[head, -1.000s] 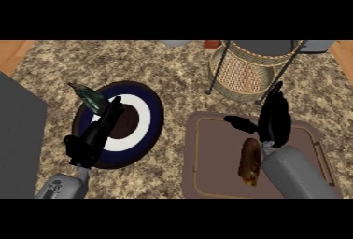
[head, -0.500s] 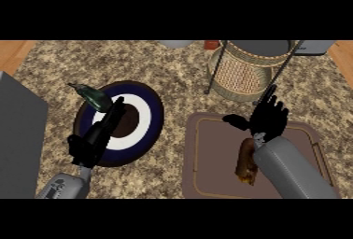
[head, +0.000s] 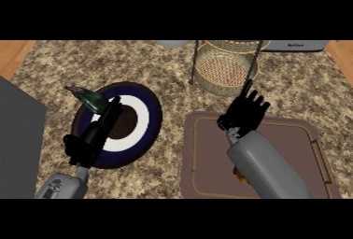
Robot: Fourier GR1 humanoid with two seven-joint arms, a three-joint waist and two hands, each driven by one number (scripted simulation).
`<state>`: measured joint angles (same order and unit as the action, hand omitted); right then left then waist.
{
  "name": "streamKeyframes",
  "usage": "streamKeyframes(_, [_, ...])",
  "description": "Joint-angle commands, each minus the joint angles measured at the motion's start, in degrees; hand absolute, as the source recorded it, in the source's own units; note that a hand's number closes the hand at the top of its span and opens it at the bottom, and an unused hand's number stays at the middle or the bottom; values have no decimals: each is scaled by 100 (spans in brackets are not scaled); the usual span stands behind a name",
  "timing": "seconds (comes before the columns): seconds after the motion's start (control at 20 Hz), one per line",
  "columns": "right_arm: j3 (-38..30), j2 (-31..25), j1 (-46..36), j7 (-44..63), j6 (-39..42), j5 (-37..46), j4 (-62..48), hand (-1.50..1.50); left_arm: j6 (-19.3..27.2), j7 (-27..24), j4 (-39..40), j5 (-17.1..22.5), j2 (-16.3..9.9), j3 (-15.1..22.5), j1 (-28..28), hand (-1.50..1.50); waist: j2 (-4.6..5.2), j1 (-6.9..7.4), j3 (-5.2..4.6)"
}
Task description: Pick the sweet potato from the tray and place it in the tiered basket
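Head view: the right hand (head: 244, 112) is shown at centre right with fingers straight and spread, nothing held, above the upper edge of the brown tray (head: 207, 154); the sweet potato (head: 239, 175) is largely hidden beneath the right forearm, only a sliver being visible low on the tray. The tiered basket (head: 224, 70) is seen at upper centre. The left hand (head: 93, 135), fingers relaxed and empty, is rested over the dark plate (head: 141, 116) at left; the potato is judged firm, fairly heavy and unbreakable, best grasped around its middle.
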<state>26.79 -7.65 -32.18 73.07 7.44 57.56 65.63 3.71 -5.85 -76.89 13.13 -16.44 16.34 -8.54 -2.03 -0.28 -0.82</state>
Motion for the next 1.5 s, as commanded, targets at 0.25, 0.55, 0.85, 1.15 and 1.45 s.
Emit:
streamKeyframes(0.25, [-575, 744, -132, 1222, 1634, 909, -517, -150, 46, -28, -30, 73, -45, -190, 57, 0, 95, -83, 40])
streamKeyframes(0.55, [-721, 757, 394, 1219, 1622, 1169, 71, -150, 48, -77, 28, 2, -26, -180, 88, 0, 122, -77, 62])
streamKeyframes(0.85, [-848, 760, 704, 1212, 1603, 1554, 212, -150, 94, -157, 216, -72, 130, -152, -58, 0, 150, -99, 60])
streamKeyframes(1.15, [-1243, 761, 966, 1210, 2008, 1816, 729, -150, -63, -88, -11, -3, -10, -175, 97, 0, 137, -40, 66])
streamKeyframes(1.45, [-1220, 760, 1372, 1209, 2201, 1815, 1166, -150, 131, -172, 188, -181, 235, -94, 13, 0, 171, -46, 69])
